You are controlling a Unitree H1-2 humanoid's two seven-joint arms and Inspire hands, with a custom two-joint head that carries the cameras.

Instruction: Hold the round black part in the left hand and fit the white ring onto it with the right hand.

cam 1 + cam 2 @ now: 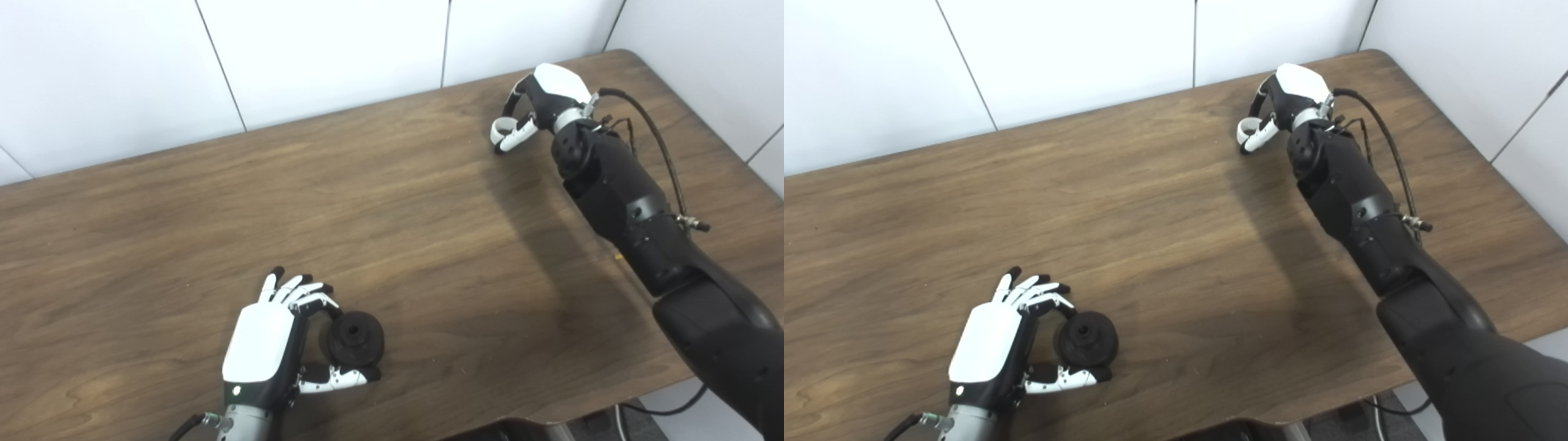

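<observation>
- Left eye view: my left hand sits low at the near edge of the brown wood-grain tabletop, with fingers and thumb curled around the round black grooved part with a centre hole.
- Fingers touch the part's top edge and the thumb lies under it, so I read it as gripped. I can't tell whether it is lifted or resting on the tabletop.
- My right hand is far across at the back right of the tabletop, well apart from the left hand.
- A small white plastic ring sits at its fingertips, and the hand looks closed on it, pinched between thumb and fingers. I can't tell whether the ring is clear of the tabletop.
- Progress, my judgement: the black part is secured on the left and the ring pickup on the right is in progress or just made. Nothing is fitted yet.
- Left to do: carry the ring over to the black part, line it up and press it on.
- Containers: none visible, no tray, bin or box in either view. Both task pieces are at my hands.
</observation>
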